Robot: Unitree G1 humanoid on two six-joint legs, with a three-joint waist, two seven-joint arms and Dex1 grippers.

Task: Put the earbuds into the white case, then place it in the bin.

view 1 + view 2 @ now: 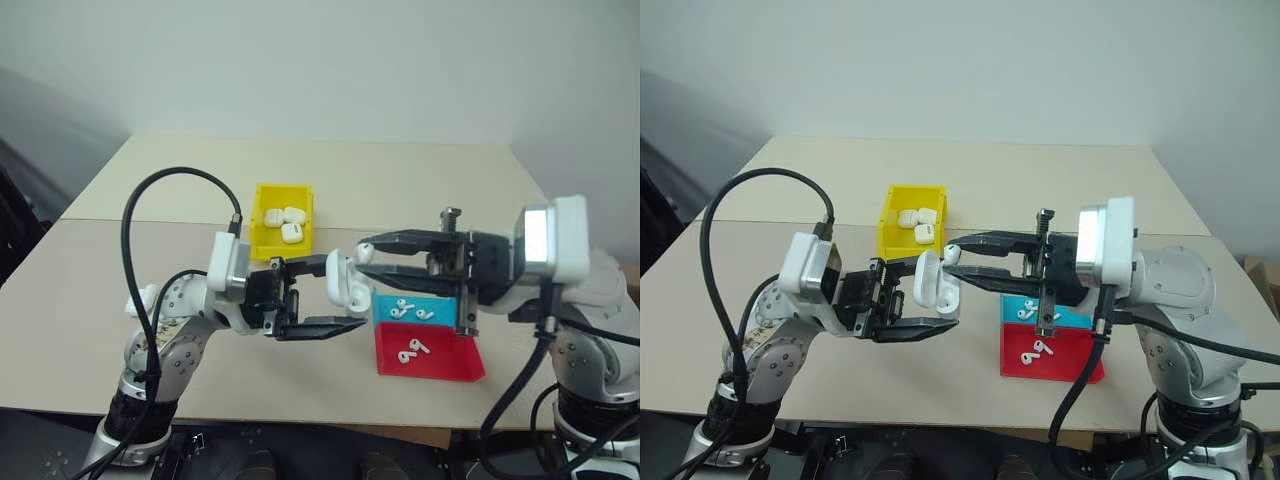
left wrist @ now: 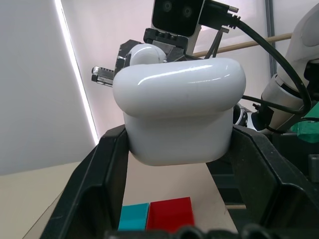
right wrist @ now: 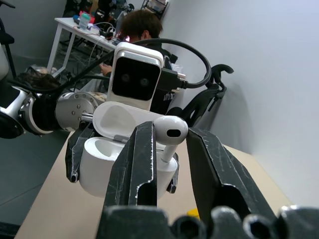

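My left gripper [image 1: 344, 296] is shut on the white case [image 1: 346, 282], held above the table with its lid [image 3: 115, 115] swung open. My right gripper [image 1: 368, 257] comes in from the right, shut on one of the earbuds [image 3: 170, 130], stem pointing down. The earbud hangs right at the case's open top, its stem tip at the rim; I cannot tell whether it touches. More earbuds [image 1: 411, 350] lie in the red tray and others [image 1: 405, 308] in the blue tray. The yellow bin [image 1: 262, 236] stands behind the grippers on the table.
Three more white cases [image 1: 289, 224] lie inside the bin. The blue tray [image 1: 447, 309] and the red tray [image 1: 452, 364] sit side by side under my right gripper, near the table's front edge. A person [image 3: 142, 29] sits at a desk in the room behind.
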